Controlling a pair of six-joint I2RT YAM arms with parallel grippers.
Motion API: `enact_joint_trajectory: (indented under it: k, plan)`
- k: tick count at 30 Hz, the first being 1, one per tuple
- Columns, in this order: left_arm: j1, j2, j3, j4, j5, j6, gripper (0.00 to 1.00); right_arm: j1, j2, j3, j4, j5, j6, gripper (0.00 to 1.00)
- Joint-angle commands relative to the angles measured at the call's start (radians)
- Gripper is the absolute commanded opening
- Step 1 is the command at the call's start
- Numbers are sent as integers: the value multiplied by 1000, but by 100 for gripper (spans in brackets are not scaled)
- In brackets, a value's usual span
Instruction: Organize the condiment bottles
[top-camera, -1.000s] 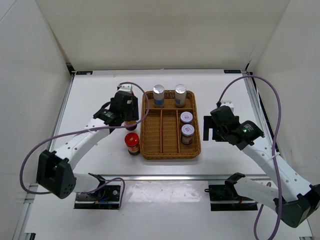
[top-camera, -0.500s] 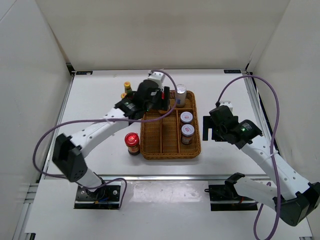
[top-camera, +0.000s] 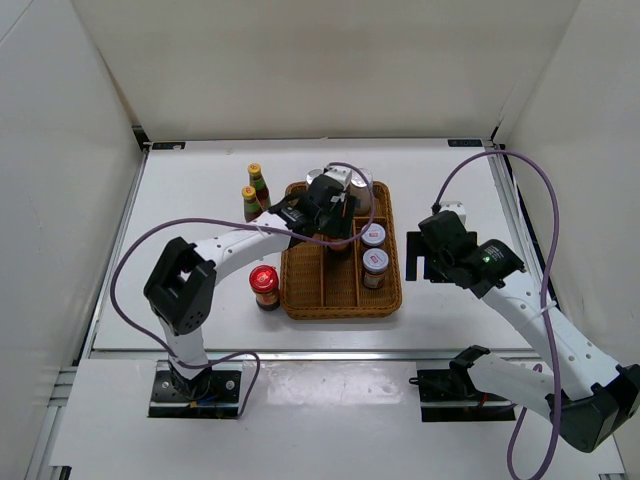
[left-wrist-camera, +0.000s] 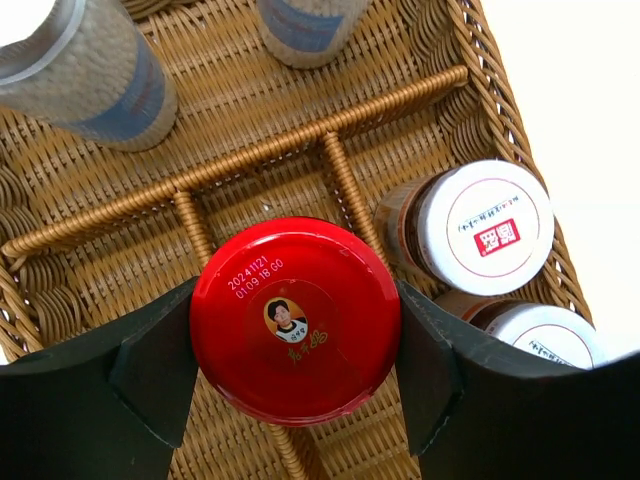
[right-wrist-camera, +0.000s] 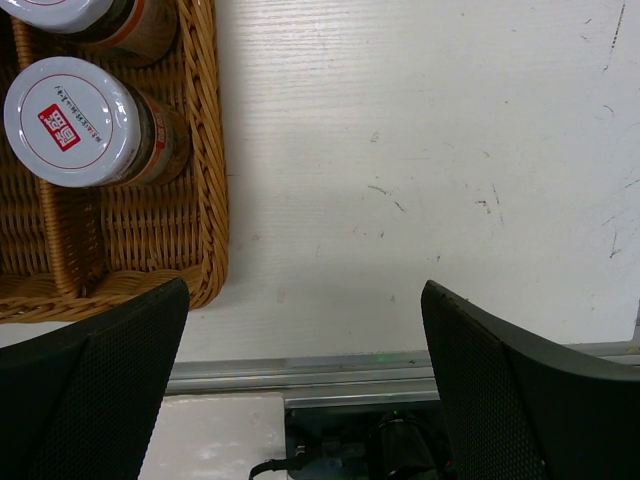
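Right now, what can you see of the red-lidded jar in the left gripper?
The red-lidded jar shows its glossy red lid, with a white printed date and a small portrait sticker. It is upright, clamped between the black fingers of the left gripper, above the middle compartment of the wicker tray. Its body is partly hidden.

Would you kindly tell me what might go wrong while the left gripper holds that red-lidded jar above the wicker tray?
1. The red-lidded jar in the left gripper hangs over the space between two dividers of the tray; lowered here, its base may catch and tip.
2. One finger sits close to a white-lidded jar and may knock it when opening.
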Motion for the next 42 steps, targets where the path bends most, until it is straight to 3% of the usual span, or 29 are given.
enact_joint_trajectory:
  k: [1, 3, 6, 9, 13, 17, 21, 31, 42]
  plan:
    - [-25, -30, 73, 66, -13, -16, 73, -2, -8, -6, 30, 24, -3, 100]
    - [-49, -29, 107, -10, -54, -16, 99, -2, -8, -6, 30, 24, -3, 100]
    - [-80, -126, 139, -88, -169, -16, 100, -2, -8, -6, 30, 24, 6, 100]
    - [-80, -325, 49, -89, -209, 6, 100, -2, -8, -6, 30, 24, 6, 100]
    - [-89, -613, -179, -134, -180, 66, 100, -2, -8, -6, 30, 24, 6, 100]
    - [-89, -888, -374, -245, -204, -28, 100, -2, -8, -15, 30, 24, 6, 100]
    - [-89, -1018, -534, -273, -184, -121, 100, -2, 25, -15, 39, 13, 6, 100]
    - [-89, -941, -648, -273, -270, -209, 100, -2, 25, -15, 39, 4, -3, 100]
    - [-48, -852, -698, -273, -270, -280, 98, -2, 25, -15, 39, -6, -3, 100]
